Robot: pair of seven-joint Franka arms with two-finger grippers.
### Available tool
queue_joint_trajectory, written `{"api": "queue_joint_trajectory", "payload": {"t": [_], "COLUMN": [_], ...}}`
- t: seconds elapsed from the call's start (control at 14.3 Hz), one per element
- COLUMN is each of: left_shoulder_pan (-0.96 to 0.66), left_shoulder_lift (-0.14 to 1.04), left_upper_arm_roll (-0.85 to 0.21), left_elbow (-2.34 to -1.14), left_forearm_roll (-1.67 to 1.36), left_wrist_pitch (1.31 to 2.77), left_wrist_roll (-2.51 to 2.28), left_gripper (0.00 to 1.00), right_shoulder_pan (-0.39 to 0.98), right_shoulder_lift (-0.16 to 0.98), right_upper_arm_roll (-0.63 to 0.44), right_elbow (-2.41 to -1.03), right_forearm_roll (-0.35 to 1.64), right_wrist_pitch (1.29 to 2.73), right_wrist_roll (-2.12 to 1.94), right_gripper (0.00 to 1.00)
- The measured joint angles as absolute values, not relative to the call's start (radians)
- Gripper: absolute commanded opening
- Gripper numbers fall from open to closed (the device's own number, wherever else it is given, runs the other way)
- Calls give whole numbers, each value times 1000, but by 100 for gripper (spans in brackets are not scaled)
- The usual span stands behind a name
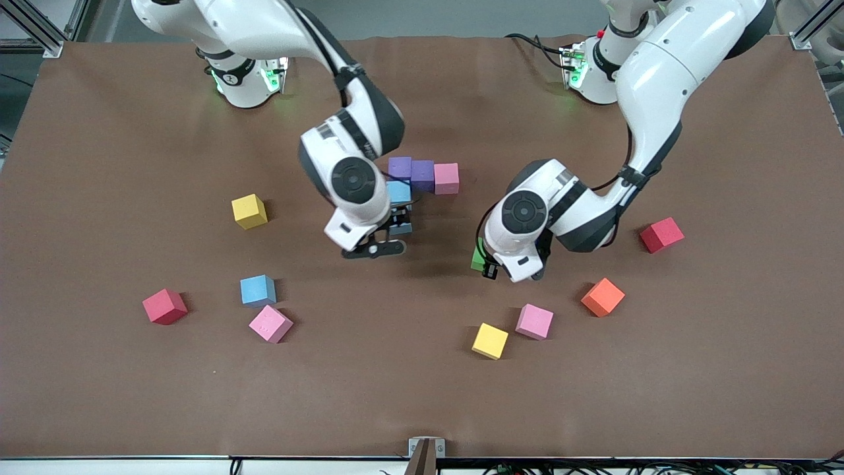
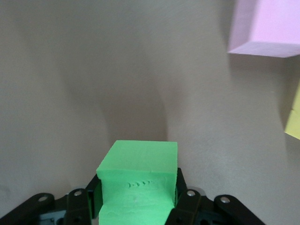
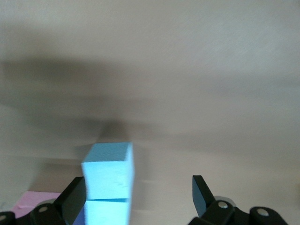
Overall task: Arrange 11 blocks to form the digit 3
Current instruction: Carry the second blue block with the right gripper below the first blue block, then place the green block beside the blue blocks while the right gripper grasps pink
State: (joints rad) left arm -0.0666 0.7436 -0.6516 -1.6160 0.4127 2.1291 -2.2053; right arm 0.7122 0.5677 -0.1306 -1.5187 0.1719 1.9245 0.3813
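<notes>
Right wrist view showed your right gripper (image 3: 136,199) spread beside the placed blue foam cube (image 3: 108,171); your left gripper (image 2: 137,199) pinched the green foam cube (image 2: 138,180), probably due next beside the blue one.

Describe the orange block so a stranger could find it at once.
Start at the left gripper, which holds the green block toward the left arm's end of the table. The orange block lies alone on the brown table, nearer the front camera than the red cube. It is the only orange one.
</notes>
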Motion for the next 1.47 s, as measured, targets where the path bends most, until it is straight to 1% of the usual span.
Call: {"api": "queue_joint_trajectory", "payload": {"t": [0.14,0.28,0.49,0.63,0.77,0.91,1.05,1.26,1.47], "left_shoulder_pan": [-106,-146,-193,-223,-250,-262,-273,-282,-293], "left_shoulder_lift": [744,744,745,747,753,761,764,766,773], "left_upper_arm_roll": [-651,-650,-648,-648,-647,-646,-646,-646,-646], "left_elbow": [-1630,-1655,-1691,-1705,-1715,-1719,-1720,-1723,-1726], "left_forearm_roll": [416,422,468,515,539,540,540,540,540], "left_wrist_pitch": [2138,2180,2237,2243,2250,2268,2288,2334,2346], "left_wrist_roll": [-2330,-2429,-2592,-2693,-2723,-2723,-2723,-2723,-2723], "left_gripper": [19,19,19,19,19,19,19,19,19], "right_shoulder_pan": [642,568,472,427,400,389,381,360,351], "right_shoulder_lift": [562,562,570,597,640,685,719,750,765], "right_upper_arm_roll": [-135,-137,-137,-137,-136,-136,-136,-136,-136], "right_elbow": [-1511,-1505,-1498,-1498,-1497,-1496,-1495,-1482,-1470], "right_forearm_roll": [151,124,97,71,53,50,45,41,40], "right_wrist_pitch": [1916,1920,1960,2029,2127,2193,2223,2247,2248], "right_wrist_roll": [220,36,-253,-444,-567,-628,-642,-657,-661], "right_gripper": [100,100,100,100,100,100,100,100,100]}}
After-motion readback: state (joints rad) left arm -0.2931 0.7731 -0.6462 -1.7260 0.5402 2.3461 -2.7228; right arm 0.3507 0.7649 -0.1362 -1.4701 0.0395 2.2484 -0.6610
